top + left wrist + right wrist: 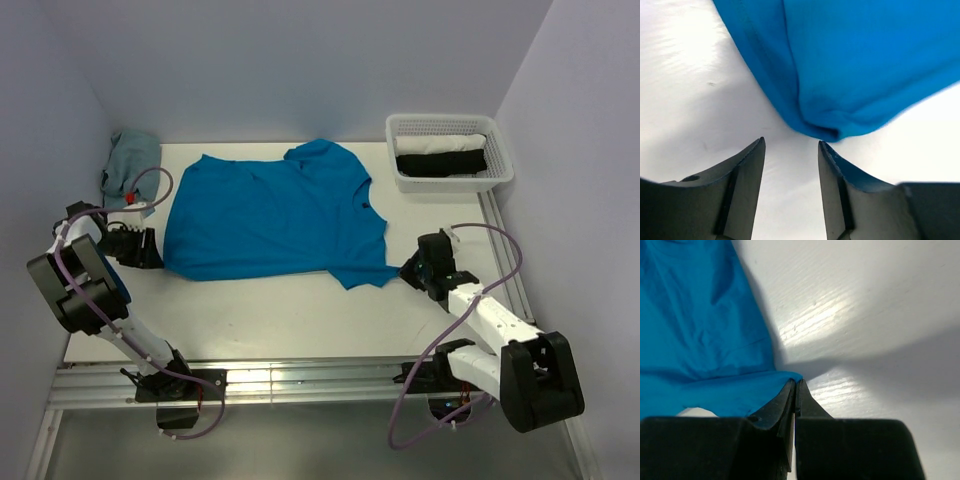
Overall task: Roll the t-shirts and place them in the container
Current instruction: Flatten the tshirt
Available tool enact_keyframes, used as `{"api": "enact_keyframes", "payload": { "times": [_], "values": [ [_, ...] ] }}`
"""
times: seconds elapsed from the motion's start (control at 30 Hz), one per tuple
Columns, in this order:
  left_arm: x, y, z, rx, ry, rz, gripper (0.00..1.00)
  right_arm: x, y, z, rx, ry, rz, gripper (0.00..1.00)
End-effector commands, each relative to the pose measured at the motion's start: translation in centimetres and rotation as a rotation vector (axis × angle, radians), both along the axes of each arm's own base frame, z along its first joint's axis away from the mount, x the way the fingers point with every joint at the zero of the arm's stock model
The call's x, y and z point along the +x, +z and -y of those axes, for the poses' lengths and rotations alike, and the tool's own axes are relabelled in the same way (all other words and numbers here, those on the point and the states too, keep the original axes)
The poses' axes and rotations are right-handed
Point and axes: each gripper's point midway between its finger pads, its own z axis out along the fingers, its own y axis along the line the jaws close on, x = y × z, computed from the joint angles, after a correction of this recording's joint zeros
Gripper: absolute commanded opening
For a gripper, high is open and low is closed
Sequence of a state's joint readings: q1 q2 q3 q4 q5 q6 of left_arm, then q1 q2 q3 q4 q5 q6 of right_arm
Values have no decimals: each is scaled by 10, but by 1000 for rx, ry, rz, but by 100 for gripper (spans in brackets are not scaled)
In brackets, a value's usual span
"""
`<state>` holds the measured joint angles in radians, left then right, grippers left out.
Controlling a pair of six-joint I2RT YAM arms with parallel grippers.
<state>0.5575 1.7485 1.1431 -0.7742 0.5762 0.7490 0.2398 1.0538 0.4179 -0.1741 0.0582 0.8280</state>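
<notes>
A bright blue t-shirt [270, 215] lies spread flat across the middle of the table, its neck to the right. My left gripper [150, 248] sits at the shirt's near left corner. In the left wrist view, the left gripper [791, 141] stands open with bare table between its fingers, and the folded corner of the t-shirt [865, 65] lies just beyond the tips. My right gripper [408, 272] is at the near sleeve's corner. The right wrist view shows the right gripper [796, 381] shut, with the edge of the t-shirt [695, 330] pinched at the tips.
A white mesh basket [452, 184] stands at the back right with a white roll [450, 144] and a black roll [440, 163] inside. A grey-blue cloth [130, 165] lies bunched at the back left. Walls close in the left, back and right sides.
</notes>
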Motion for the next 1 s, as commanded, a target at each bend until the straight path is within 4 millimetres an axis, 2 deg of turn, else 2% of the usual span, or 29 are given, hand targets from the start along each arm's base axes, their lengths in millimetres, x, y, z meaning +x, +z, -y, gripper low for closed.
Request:
{"api": "enact_keyframes", "payload": {
  "times": [0.0, 0.13, 0.2, 0.3, 0.37, 0.4, 0.43, 0.47, 0.5, 0.53, 0.57, 0.6, 0.63, 0.67, 0.7, 0.73, 0.83, 0.87, 0.93, 0.97],
  "values": [
    [-15, 13, 15, -74, -115, -5, 53, 13, 6, 14, -9, -19, 44, 0],
    [-23, 18, 20, -119, -155, -9, 57, 16, 8, 19, 0, -31, 50, 0],
    [-17, 27, 19, -139, -174, 12, 58, 17, 6, 22, -7, -35, 46, 0],
    [2, 40, 17, -167, -117, 34, 58, 18, 5, 23, -6, -31, 40, 0],
    [24, 43, 14, -145, -100, 83, 57, 20, 6, 24, -9, -30, 41, 0],
    [33, 45, 24, -157, -74, 79, 57, 20, 6, 24, -10, -29, 41, 0],
    [53, 46, 20, -112, -76, 153, 56, 20, 6, 24, -10, -29, 39, 0],
    [69, 48, 31, -124, -21, 165, 56, 20, 5, 25, -12, -29, 41, 0],
    [83, 48, 23, -52, 40, 191, 57, 20, 5, 25, -12, -29, 39, 0],
    [101, 54, 24, -30, 57, 242, 56, 19, 4, 25, -14, -26, 35, 0],
    [123, 63, 32, -43, 78, 294, 55, 18, 4, 21, 1, -13, 32, 0],
    [139, 59, 30, -48, 123, 305, 55, 17, 3, 21, 3, -15, 27, 0],
    [159, 71, 26, -55, 158, 344, 55, 16, 3, 21, 3, -15, 24, 0],
    [170, 73, 29, -96, 194, 332, 52, 15, 2, 22, 2, -21, 21, 0],
    [178, 58, 28, -129, 224, 291, 51, 14, 2, 23, -3, -22, 17, 0],
    [190, 70, 30, -160, 216, 311, 50, 12, 1, 24, -4, -22, 12, 0],
    [181, 61, 42, -224, 186, 250, 45, 7, 1, 22, 5, -16, 14, 0],
    [177, 68, 44, -206, 163, 271, 42, 5, 0, 21, 8, -9, 9, 0],
    [154, 58, 48, -189, 144, 225, 36, 2, -1, 20, 10, -5, 0, 0],
    [146, 66, 47, -153, 104, 248, 33, 2, 0, 20, 7, -4, 5, 0]
  ]
}}
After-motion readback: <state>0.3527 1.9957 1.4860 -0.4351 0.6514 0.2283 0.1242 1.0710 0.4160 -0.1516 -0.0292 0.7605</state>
